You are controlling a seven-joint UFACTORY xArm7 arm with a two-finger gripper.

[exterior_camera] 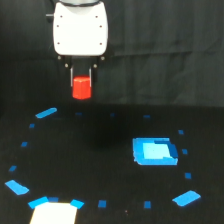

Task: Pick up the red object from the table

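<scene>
White patch at bottom left edge, nearest camera. Blue tray at right of centre on black bench. Gripper at upper left-centre, jaws clamped on red object, held well clear of bench. Best kept gripped firmly, lifted straight, no swinging.

a blue tray sits toward the exterior view's right, blue scraps lie around, a pale block at the bottom edge.
</scene>
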